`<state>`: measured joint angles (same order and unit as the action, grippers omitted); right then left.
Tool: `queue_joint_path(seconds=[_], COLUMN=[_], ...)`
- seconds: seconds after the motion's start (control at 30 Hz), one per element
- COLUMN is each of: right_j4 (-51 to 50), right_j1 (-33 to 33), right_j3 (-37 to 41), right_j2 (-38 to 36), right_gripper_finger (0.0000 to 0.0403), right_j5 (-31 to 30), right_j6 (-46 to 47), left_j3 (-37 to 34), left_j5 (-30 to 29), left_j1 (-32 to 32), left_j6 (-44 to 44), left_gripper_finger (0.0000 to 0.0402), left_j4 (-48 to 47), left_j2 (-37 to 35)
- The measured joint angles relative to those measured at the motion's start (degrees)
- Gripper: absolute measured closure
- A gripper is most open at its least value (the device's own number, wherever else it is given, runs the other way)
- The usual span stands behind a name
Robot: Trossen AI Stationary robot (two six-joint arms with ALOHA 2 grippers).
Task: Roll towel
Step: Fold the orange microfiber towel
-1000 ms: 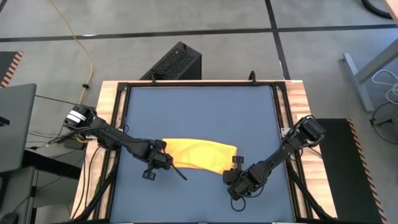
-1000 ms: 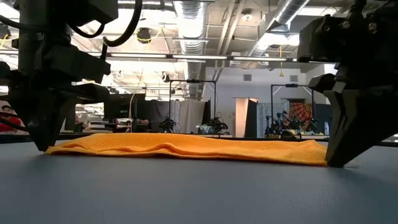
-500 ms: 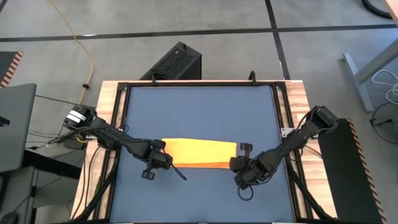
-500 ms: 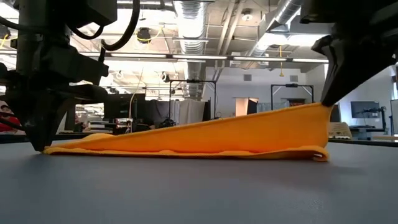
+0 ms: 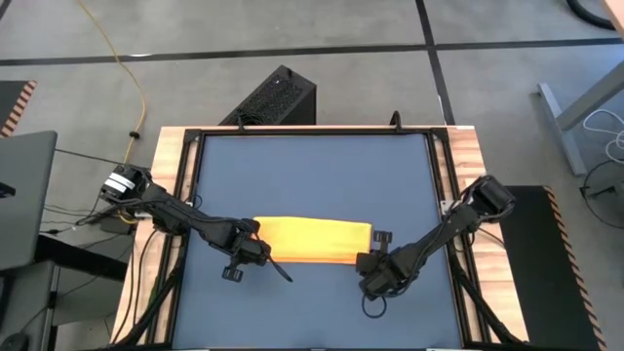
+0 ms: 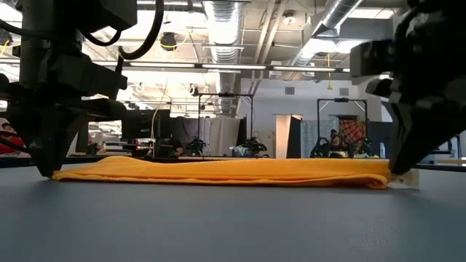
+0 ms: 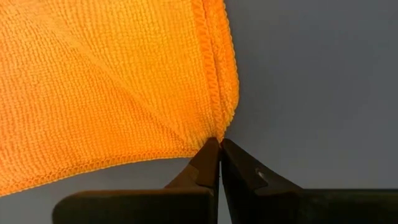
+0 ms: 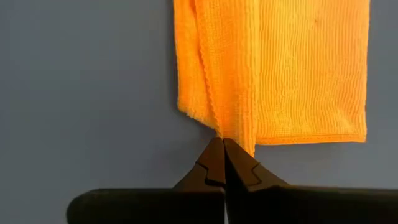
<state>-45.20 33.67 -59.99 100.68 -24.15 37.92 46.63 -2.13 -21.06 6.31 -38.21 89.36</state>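
**Both hands pinch a folded towel**

On the near half of the dark blue bench (image 5: 312, 175) we see the yellow towel (image 5: 314, 240), folded into a long narrow band that lies flat and runs from left to right. From the low camera it (image 6: 218, 172) shows as a thin, level strip in layers, resting on the bench along its whole length.

Our left hand (image 5: 259, 253) sits at the towel's left end, low on the bench. Its wrist camera shows the two dark fingers (image 7: 205, 165) pressed together, their tips meeting right at the towel's hemmed corner (image 7: 214, 93).

Our right hand (image 5: 368, 255) is at the opposite end, also down at bench level. Its fingers (image 8: 214, 163) are likewise closed tight, the tips touching the edge of the folded layers (image 8: 249, 74). Whether either hand actually nips fabric between its tips, we cannot tell.
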Motion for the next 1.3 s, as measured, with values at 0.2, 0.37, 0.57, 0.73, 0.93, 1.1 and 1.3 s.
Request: queue_joint_path(seconds=[0.2, 0.37, 0.57, 0.73, 0.93, 1.1, 1.3], right_j4=[-3.86, -8.54, -4.6, -0.19, 1.87, 1.37, 1.71], right_j1=[-0.52, -1.74, -0.8, 0.73, 1.23, 0.63, 0.26], right_j3=[-0.02, -0.74, -2.03, -1.27, -0.74, -0.74, -0.78], right_j2=[0.61, -1.65, -3.24, -2.89, -2.69, -1.07, 1.78], right_gripper_finger=[0.0393, 0.0393, 0.0393, 0.0393, 0.0393, 0.0393, 0.039], right_j5=[-3.2, -4.98, -0.25, 0.61, -0.34, -0.61, 0.07], right_j6=[-0.3, -0.45, -0.89, 0.32, 1.28, 1.25, 1.23], left_j3=[0.0, 0.02, 0.02, 0.02, 0.02, 0.02, 0.02], left_j5=[0.03, 0.16, 0.33, 0.37, 0.6, 1.87, 1.86], left_j1=[0.0, 0.0, 0.0, 0.0, 0.0, -0.02, -0.02], left_j6=[-0.02, -0.02, 0.28, 0.24, 0.28, 0.35, 0.27], left_gripper_finger=[0.0401, 0.0401, 0.0401, 0.0401, 0.0401, 0.0401, 0.0401], left_j4=[0.18, 0.28, 0.15, -0.19, -1.05, -1.12, -1.29], left_j2=[0.0, 0.0, 0.0, 0.0, 0.0, 0.0, 0.0])
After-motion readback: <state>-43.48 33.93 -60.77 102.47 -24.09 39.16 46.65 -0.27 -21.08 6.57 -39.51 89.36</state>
